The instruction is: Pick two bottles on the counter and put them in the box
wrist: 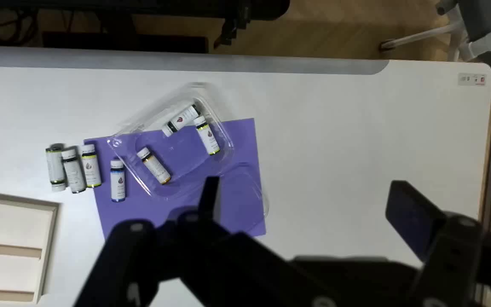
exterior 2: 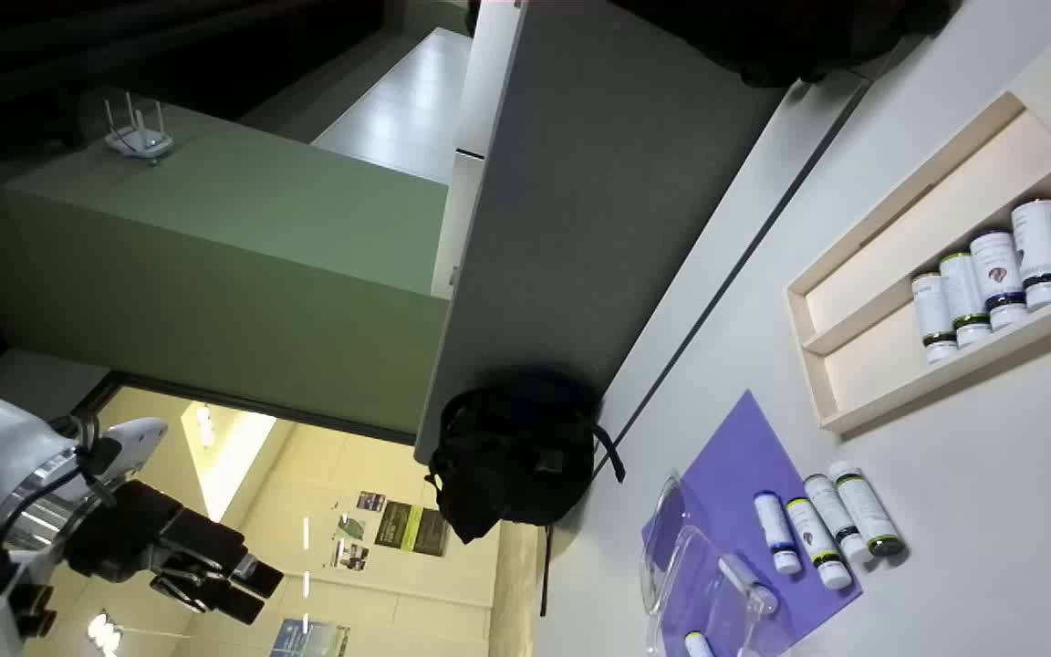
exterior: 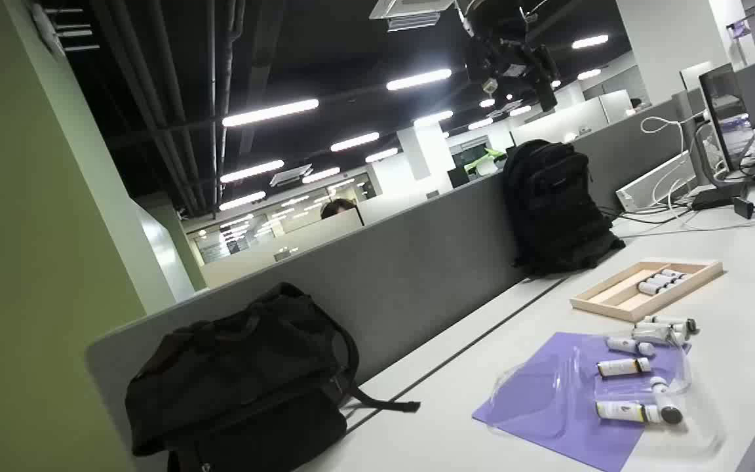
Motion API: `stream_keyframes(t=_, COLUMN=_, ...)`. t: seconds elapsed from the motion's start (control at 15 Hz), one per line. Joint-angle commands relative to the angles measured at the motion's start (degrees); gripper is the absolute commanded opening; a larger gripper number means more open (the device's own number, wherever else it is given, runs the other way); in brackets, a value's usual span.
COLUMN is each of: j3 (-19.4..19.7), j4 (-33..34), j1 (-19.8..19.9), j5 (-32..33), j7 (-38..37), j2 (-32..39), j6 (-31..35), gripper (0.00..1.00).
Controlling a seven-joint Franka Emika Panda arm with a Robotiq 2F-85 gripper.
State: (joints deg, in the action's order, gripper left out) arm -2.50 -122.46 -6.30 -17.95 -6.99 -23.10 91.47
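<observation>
The pale wooden box (exterior: pixel 603 309) has compartments; one holds several white bottles (exterior 2: pixel 995 274) lying side by side. The box is cut off at the lower left of the wrist view (wrist: pixel 50 251). Beside it, two bottles (wrist: pixel 56 167) (wrist: pixel 74 172) lie on the white counter. A yellow-banded bottle (wrist: pixel 91 167) lies at the purple sheet's edge, and a blue-banded bottle (wrist: pixel 117 183) lies on the sheet. Three more, such as a bottle (wrist: pixel 155 165), lie in a clear plastic tray (wrist: pixel 230 145). My gripper (wrist: pixel 305 189) is open and empty, high above the counter; an exterior view shows it raised (exterior 2: pixel 250 591).
The purple sheet (exterior: pixel 535 393) lies under the clear tray and its lid half (wrist: pixel 249 200). Black bags (exterior: pixel 240 380) (exterior: pixel 558 203) stand along the grey partition (exterior: pixel 417 269). A monitor (exterior: pixel 725 118) and cables are farther along the desk. The counter's grey edge (wrist: pixel 186 63) shows in the wrist view.
</observation>
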Motion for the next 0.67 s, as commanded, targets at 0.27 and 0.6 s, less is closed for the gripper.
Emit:
stream_keyframes(t=0.27, j3=-0.80, j4=0.21, j1=1.01, j5=-0.26, j7=0.27, j2=0.07, j6=-0.14, gripper=1.00)
stream_keyframes(t=0.6, j3=1.14, j4=-10.88, j1=5.65, j5=6.36, j7=1.28, j2=-3.57, j6=6.61, gripper=1.00)
